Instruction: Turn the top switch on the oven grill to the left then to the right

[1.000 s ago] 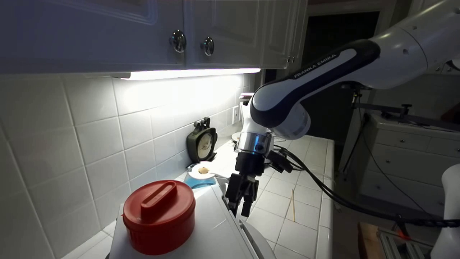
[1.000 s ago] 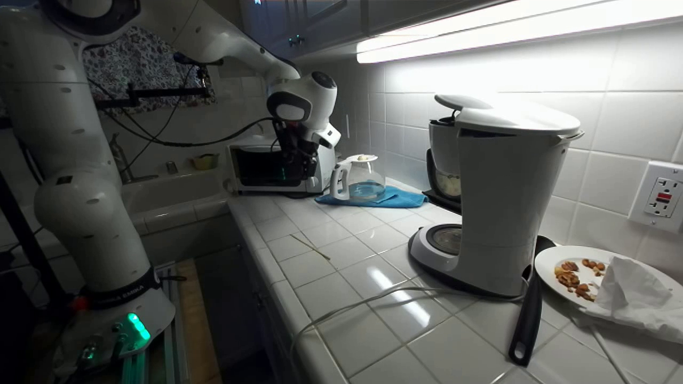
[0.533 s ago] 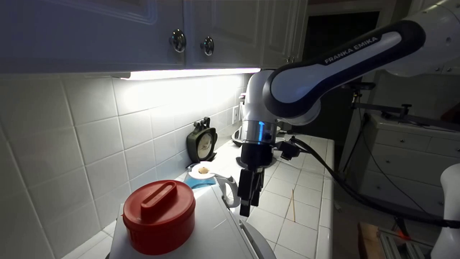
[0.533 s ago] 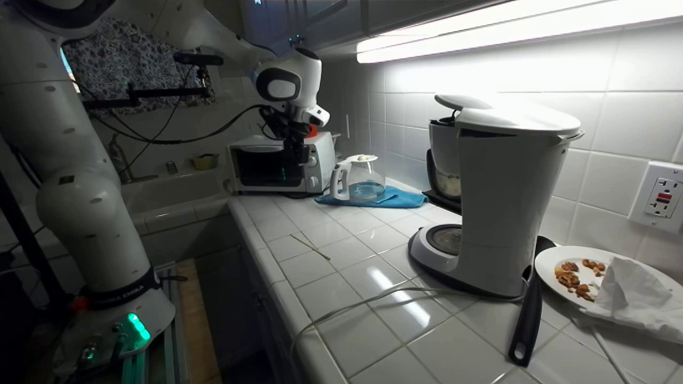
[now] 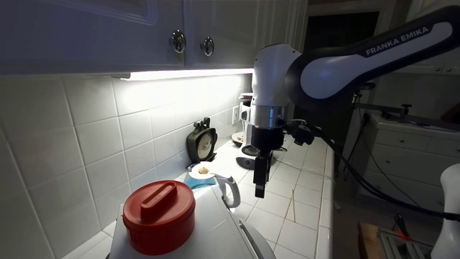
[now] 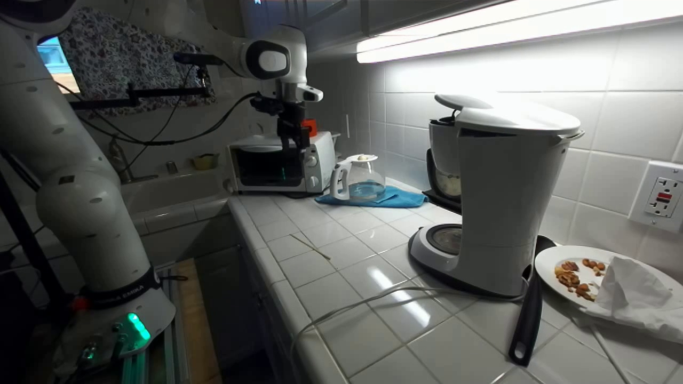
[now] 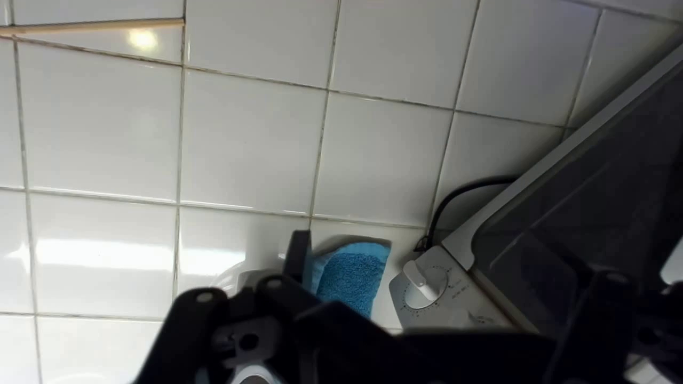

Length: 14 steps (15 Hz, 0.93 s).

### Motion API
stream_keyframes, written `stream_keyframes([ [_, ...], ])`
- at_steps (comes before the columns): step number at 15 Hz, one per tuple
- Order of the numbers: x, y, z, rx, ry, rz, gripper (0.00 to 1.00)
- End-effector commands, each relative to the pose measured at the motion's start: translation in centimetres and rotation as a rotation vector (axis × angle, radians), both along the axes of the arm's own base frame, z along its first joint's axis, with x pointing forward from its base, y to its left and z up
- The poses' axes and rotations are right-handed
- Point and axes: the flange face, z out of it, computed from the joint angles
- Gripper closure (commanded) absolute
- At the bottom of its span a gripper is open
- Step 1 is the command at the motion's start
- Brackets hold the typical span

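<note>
The oven grill is a pale toaster oven (image 6: 272, 186) at the counter's far end. Its top (image 5: 212, 230) shows at the bottom of an exterior view. Its top switch (image 6: 311, 161) is a pale knob above a lower knob (image 6: 314, 181). In the wrist view the lower knob (image 7: 421, 282) shows plainly. The top switch (image 7: 462, 316) is mostly hidden behind my gripper (image 7: 435, 250). My gripper is open and empty, fingers wide apart. It hangs pointing down in front of the oven, above the counter, in both exterior views (image 5: 259, 196) (image 6: 295, 149), apart from the knobs.
A red lidded container (image 5: 160, 219) stands on the oven. A glass coffee pot (image 6: 365, 178) stands on a blue cloth (image 6: 403, 198) beside it. A white coffee maker (image 6: 507, 202) stands on the counter. A thin stick (image 5: 293, 208) lies there. Cabinets (image 5: 222, 32) hang above.
My gripper has risen and moved back away from the oven's front, from a tilted to an upright pose. The knobs, hidden earlier in an exterior view, now show.
</note>
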Motion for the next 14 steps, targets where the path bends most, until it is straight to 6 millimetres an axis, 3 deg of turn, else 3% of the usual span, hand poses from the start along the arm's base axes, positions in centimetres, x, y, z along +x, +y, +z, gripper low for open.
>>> stream_keyframes([
  [1, -1.0, 0.4, 2.0, -0.011, -0.042, 0.066, 0.00],
  [14, -4.3, 0.2, 6.6, -0.121, -0.145, 0.198, 0.00],
])
